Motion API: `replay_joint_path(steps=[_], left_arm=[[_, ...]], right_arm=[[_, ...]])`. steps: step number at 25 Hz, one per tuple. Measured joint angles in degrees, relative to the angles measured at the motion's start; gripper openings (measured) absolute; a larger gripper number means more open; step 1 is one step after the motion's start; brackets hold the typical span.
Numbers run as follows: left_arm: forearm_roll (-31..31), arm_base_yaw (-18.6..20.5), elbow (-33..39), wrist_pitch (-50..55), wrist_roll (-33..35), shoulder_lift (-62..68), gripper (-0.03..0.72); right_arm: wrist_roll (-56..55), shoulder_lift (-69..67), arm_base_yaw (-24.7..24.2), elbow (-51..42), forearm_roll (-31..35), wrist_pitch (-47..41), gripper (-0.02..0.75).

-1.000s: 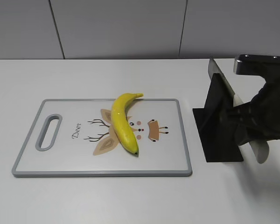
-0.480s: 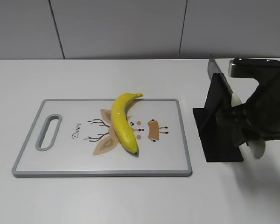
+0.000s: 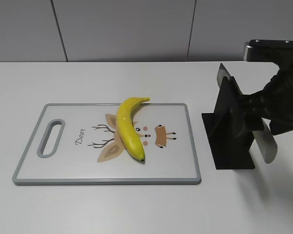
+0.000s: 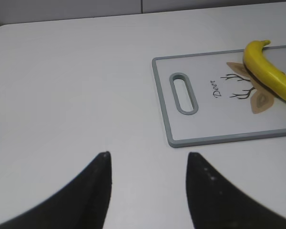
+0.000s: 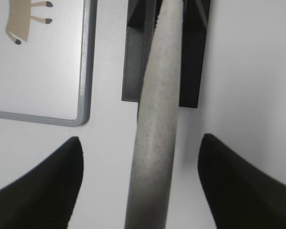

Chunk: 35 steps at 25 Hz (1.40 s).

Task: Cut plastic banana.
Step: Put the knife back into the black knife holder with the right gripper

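Right hand (image 3: pixel 263 114) is at the black knife stand (image 3: pixel 229 126); it is letting go of the grey knife handle (image 5: pixel 155 119). Left hand (image 4: pixel 148 183) hangs open, empty. Plastic banana (image 3: pixel 128 127) lies on the cutting board (image 3: pixel 63 168), left of the stand.

The setting looked like a robot test bench staged as a kitchen rather than a lived-in one. A plain, matte white counter (image 3: pixel 136 209) ran up to a bare pale-grey panelled wall (image 3: pixel 127 29) with thin dark seams. On the counter lay a white plastic cutting board with a grey rim, a handle slot and a cartoon deer print (image 3: pixel 49 178), and just beside it stood a black slotted knife stand (image 3: pixel 229 141). A glossy yellow toy banana (image 3: pixel 128 127) rested on the board. The black robot arm (image 3: pixel 283 102) at the right edge pointed to a lab.
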<state>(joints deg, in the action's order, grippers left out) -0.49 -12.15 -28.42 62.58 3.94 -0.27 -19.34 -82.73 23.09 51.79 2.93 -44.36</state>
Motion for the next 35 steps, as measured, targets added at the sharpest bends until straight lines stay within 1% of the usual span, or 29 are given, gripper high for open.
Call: replay_joint_path(steps=[4, 7, 13, 20, 29, 35], left_arm=[[0.00, 0.00, 0.00, 0.00, 0.00, 0.00, 0.496], [0.00, 0.00, 0.00, 0.00, 0.00, 0.00, 0.496], [0.00, 0.00, 0.00, 0.00, 0.00, 0.00, 0.496], [0.00, 0.00, 0.00, 0.00, 0.00, 0.00, 0.496], [0.00, 0.00, 0.00, 0.00, 0.00, 0.00, 0.487], [0.00, 0.00, 0.00, 0.00, 0.00, 0.00, 0.484]], right_arm=[[1.16, 4.08, 0.00, 0.68, -0.40, -2.73, 0.601], [2.14, 7.96, 0.00, 2.14, -2.28, -4.49, 0.600], [10.38, 18.17, 0.00, 3.50, -2.93, -6.23, 0.590], [19.81, 27.94, 0.00, 3.11, -2.93, -14.48, 0.589], [29.91, 39.64, 0.00, -5.10, 0.38, -15.72, 0.588], [32.29, 47.87, 0.00, -12.13, 1.34, -15.94, 0.588]])
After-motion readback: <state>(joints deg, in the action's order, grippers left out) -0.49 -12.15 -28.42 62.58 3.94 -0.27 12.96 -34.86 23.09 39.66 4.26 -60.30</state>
